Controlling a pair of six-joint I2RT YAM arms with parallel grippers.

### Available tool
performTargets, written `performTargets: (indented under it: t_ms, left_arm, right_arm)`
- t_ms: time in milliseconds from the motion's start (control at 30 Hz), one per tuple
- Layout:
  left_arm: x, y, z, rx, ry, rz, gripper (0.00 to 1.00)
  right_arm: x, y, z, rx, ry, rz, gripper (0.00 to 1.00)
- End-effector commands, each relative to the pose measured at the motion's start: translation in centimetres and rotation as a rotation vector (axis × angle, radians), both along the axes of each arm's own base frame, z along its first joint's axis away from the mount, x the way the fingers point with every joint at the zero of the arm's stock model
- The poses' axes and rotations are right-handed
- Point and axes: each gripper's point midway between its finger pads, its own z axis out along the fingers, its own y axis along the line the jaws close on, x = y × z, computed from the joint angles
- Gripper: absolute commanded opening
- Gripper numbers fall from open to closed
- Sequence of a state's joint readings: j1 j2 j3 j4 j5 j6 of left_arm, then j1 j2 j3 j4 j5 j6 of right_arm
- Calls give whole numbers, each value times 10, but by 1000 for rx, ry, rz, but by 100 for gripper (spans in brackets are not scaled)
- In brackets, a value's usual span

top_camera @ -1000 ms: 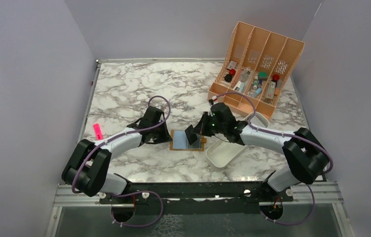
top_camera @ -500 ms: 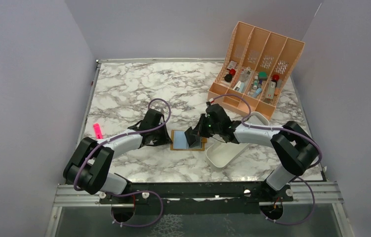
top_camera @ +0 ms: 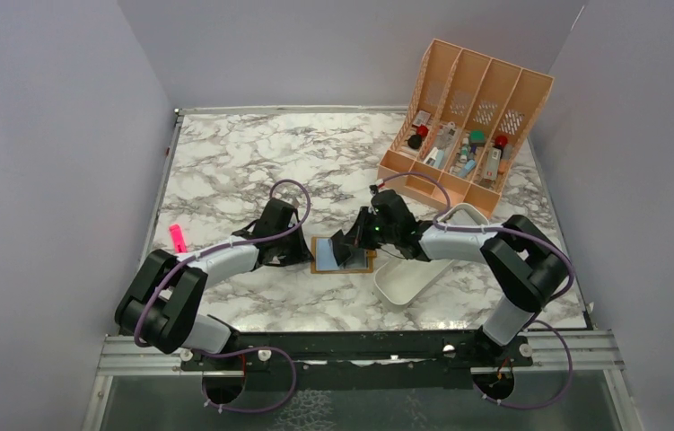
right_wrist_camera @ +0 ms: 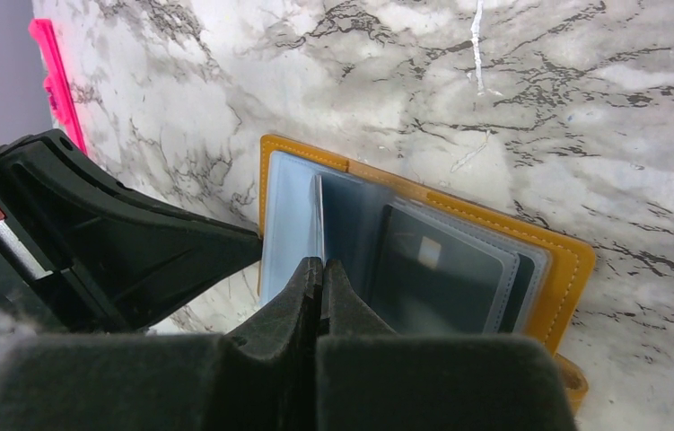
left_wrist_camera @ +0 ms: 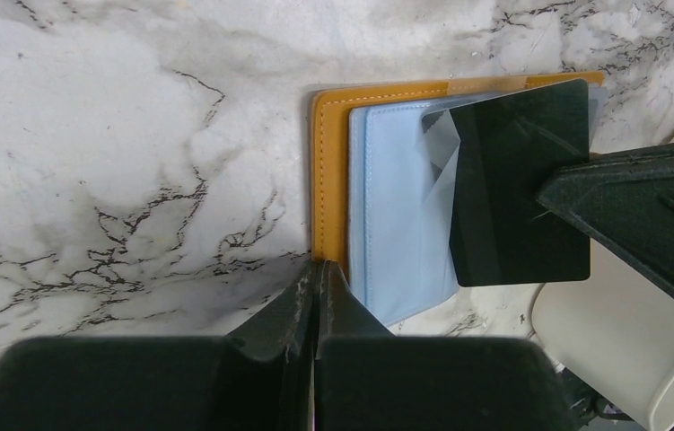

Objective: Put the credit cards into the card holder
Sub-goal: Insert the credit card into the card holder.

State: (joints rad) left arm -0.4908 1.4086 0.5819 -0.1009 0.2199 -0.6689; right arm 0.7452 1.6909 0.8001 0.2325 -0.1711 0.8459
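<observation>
Holder [right_wrist_camera: 573, 278] 1 | cards [right_wrist_camera: 436, 274] 2, one clamped in right tool [right_wrist_camera: 319, 265] | left tool [left_wrist_camera: 318, 268] together

Left pincer [top_camera: 305, 256] at the open card holder's [top_camera: 325, 258] edge, right pincer [top_camera: 343, 249] above it

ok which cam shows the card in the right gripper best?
Left wrist: the card faces it nearly whole, over the open card holder. Right wrist sees it edge-on; top view shows a small dark patch.
</observation>
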Motion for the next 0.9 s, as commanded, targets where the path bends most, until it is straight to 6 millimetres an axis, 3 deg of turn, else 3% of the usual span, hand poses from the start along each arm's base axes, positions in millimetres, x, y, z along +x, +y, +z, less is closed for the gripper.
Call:
performTargets:
  t_ms: [0,100,200,400,533,667,767,867]
  left_arm:
    - [-4,-1,1,-16,-4,-17,0]
    - [-3,-2,7,-25,-11,-12,0]
    - [-2,-4,21,-51,-32,-8,7]
    - [-2,-26,75,-222,-101,-40,32]
    - [-6,-45,124,-409,-158,-77,44]
    - [-10,-46,164,-496,-243,-78,53]
    - [-13,-45,186,-546,-292,-73,59]
    - [-16,-45,193,-573,-303,-70,61]
  right_arm:
    - [-1,8,2,31,-10,19,1]
    - [2,4,7,15,-28,5,1]
    - [3,-1,18,-4,-52,-3,1]
    - [-2,-6,54,63,-104,-17,1]
    - [-14,4,88,221,-141,25,1]
    - [-24,0,120,377,-189,8,1]
    - [-31,-5,144,479,-234,-3,1]
    - [-37,-10,159,559,-248,-21,1]
